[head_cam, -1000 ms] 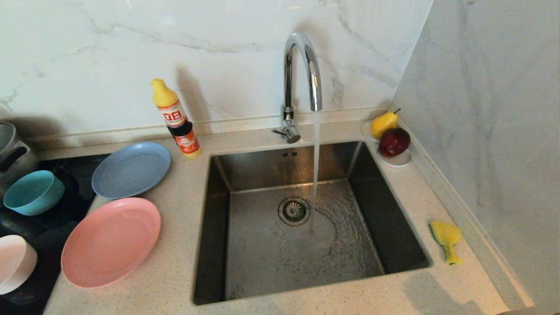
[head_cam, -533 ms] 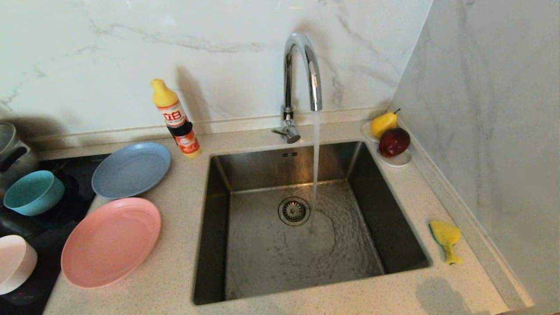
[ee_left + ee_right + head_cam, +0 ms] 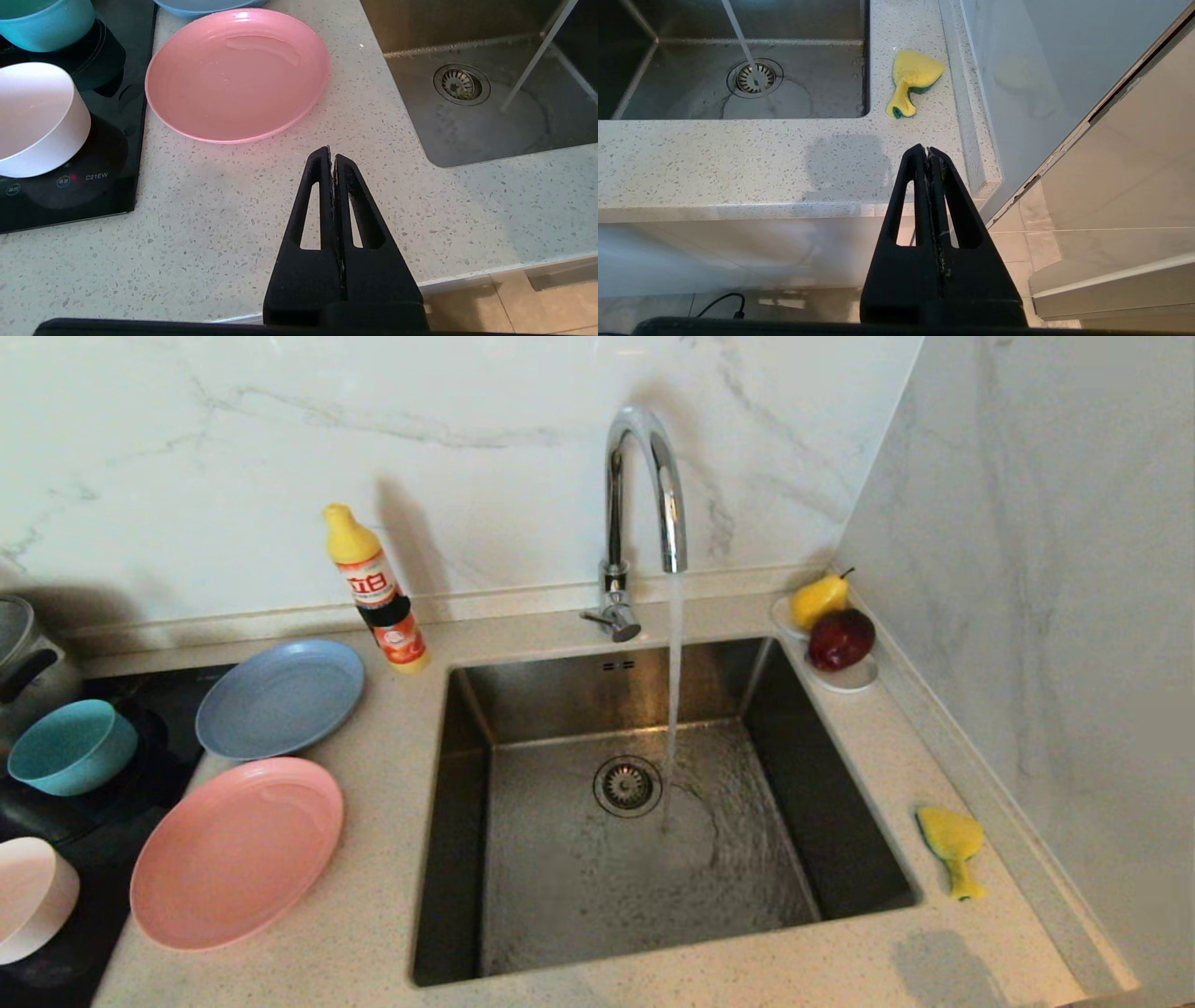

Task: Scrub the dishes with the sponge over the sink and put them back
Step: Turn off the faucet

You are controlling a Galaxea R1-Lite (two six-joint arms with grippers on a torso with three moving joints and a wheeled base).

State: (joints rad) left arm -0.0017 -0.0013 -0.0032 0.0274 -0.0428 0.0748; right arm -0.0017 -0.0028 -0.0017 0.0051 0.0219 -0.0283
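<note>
Yellow, crumpled soft sponge (image 3: 914, 78) lies near the wall; the closed, empty right gripper (image 3: 927, 150) could shove it away unless opened first.

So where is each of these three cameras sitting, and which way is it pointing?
Head view: high on the robot, looking down at the sink and faucet; no arm shows.
Left wrist view: behind the shut left gripper, facing the pink plate.
Right wrist view: behind the shut right gripper, facing the sponge.
Shared: all three show the drain strainer.
</note>
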